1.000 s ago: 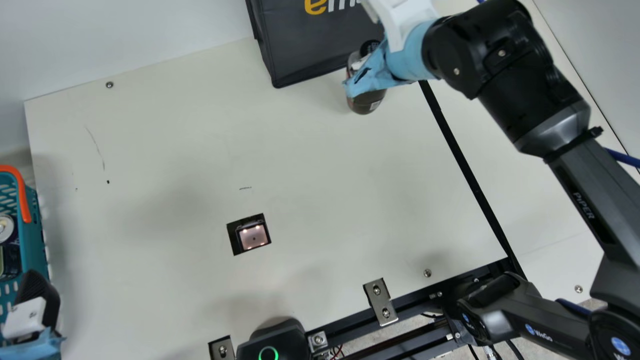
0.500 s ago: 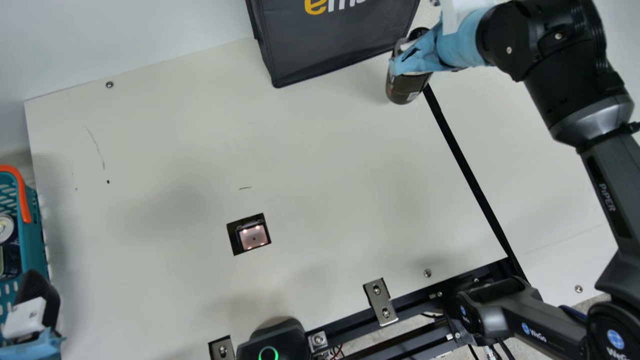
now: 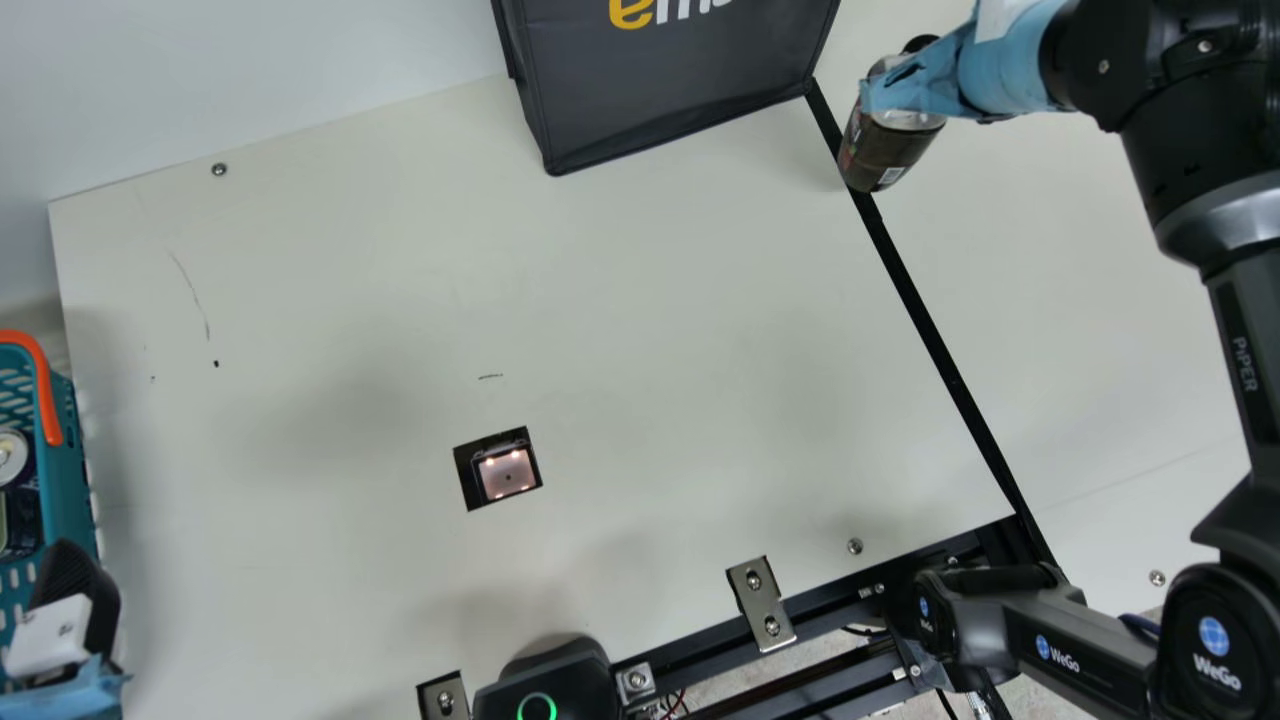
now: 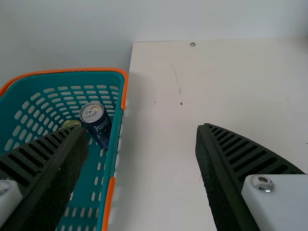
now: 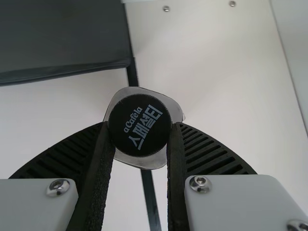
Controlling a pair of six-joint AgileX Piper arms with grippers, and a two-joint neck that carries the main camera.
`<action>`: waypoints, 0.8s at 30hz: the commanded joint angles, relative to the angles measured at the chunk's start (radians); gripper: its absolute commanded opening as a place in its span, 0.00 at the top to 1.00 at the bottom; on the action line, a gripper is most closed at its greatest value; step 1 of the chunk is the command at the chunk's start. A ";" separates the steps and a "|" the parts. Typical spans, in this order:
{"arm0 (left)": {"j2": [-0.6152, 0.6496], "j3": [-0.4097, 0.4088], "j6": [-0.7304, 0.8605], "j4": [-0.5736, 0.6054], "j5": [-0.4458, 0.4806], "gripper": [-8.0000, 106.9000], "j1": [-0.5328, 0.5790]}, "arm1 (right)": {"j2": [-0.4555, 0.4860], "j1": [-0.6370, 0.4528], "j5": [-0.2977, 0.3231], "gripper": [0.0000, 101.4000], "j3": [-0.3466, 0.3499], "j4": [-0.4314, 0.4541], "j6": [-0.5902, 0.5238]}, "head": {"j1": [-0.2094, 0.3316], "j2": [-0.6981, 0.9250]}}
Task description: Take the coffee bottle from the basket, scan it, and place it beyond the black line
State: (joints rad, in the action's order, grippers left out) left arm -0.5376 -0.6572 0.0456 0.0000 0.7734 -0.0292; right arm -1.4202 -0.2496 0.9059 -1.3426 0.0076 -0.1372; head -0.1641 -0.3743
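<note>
Main view, half past one: blue-wrapped right claw pinching brown, black-capped bottle, partly hidden. Eight o'clock: black left claw spread, cut off.

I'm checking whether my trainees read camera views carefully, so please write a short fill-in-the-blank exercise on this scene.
1. The gripper holding the coffee bottle is my ____ one.
2. The bottle's cap is coloured ____.
3. The basket is teal, and its rim is coloured ____.
4. Rather than shut, the left gripper is ____.

Missing words: right; black; orange; open.
</note>
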 commanded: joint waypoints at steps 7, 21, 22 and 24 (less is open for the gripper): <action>0.000 0.000 0.000 0.000 0.000 0.15 0.000 | -0.015 -0.094 -0.008 1.00 0.004 -0.014 -0.023 | 0.026 -0.002; 0.000 0.000 0.000 0.000 0.000 0.15 0.000 | -0.030 -0.174 -0.070 1.00 0.048 -0.007 -0.014 | 0.026 -0.002; 0.000 0.000 0.000 0.000 0.000 0.15 0.000 | -0.029 -0.175 -0.076 1.00 0.054 -0.004 -0.010 | 0.026 -0.002; 0.000 0.000 0.000 0.000 0.000 0.15 0.000 | -0.028 -0.177 -0.089 1.00 0.067 0.000 -0.001 | 0.026 -0.002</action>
State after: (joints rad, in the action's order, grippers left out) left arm -0.5376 -0.6572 0.0456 0.0000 0.7734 -0.0292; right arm -1.4491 -0.4266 0.8243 -1.2811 0.0000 -0.1427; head -0.1641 -0.3743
